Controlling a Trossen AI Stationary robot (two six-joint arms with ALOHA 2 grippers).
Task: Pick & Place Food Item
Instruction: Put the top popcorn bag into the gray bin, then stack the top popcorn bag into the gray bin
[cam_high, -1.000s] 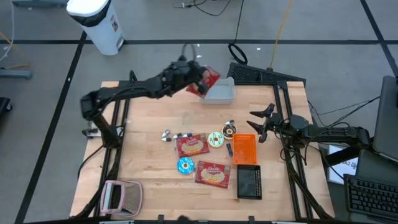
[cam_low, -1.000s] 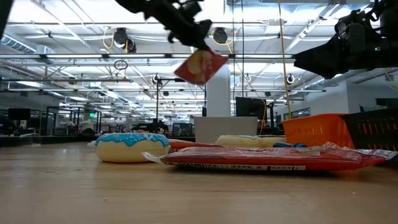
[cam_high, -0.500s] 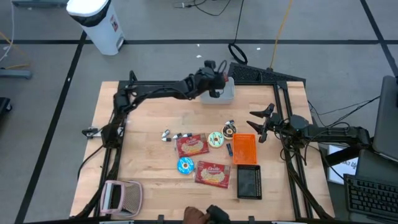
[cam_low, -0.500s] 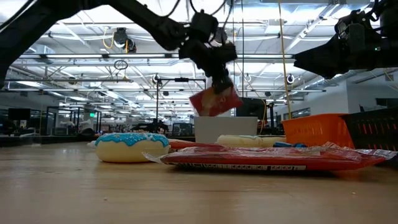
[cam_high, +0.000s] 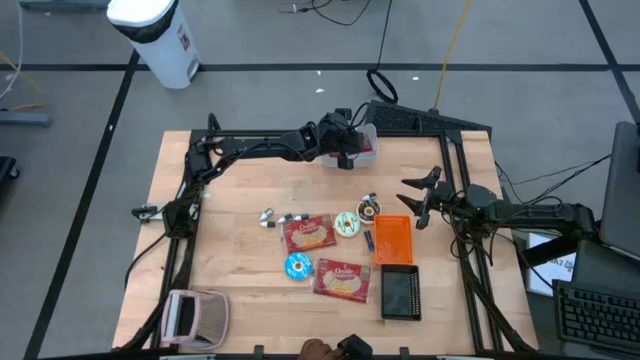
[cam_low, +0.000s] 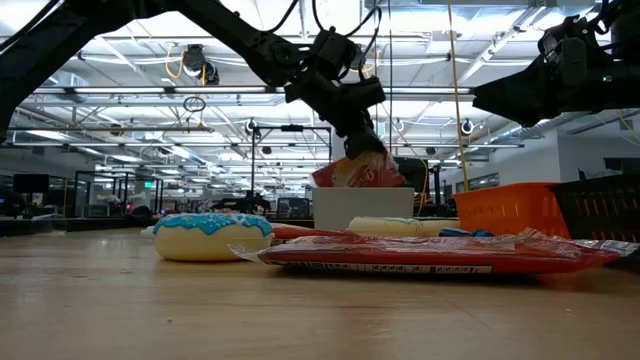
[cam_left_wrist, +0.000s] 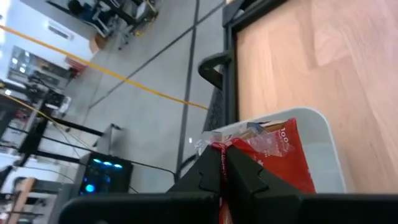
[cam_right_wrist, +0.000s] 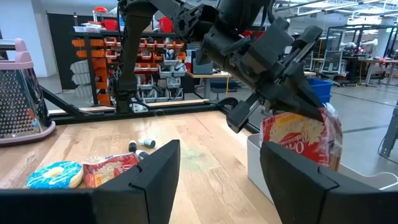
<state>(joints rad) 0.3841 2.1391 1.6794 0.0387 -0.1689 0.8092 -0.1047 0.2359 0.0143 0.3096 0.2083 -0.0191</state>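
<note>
Two arms | left tool (cam_low: 362, 150) pinching red packet (cam_low: 360, 172) over white bin (cam_low: 362, 208) | right tool (cam_high: 412, 205) spread

A wooden table (cam_high: 240, 200) is seen, and on it are laid a white bin (cam_high: 362, 150), two red snack packets (cam_high: 308, 234) (cam_high: 342, 281), a blue-iced doughnut (cam_high: 298, 266), an orange basket (cam_high: 393, 240), a black basket (cam_high: 401, 294) and a pink-handled grater (cam_high: 195, 316).

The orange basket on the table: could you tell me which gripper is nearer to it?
Right. The right gripper hovers just beside the orange basket, open and empty. The left gripper is at the white bin, holding a red snack packet.
</note>
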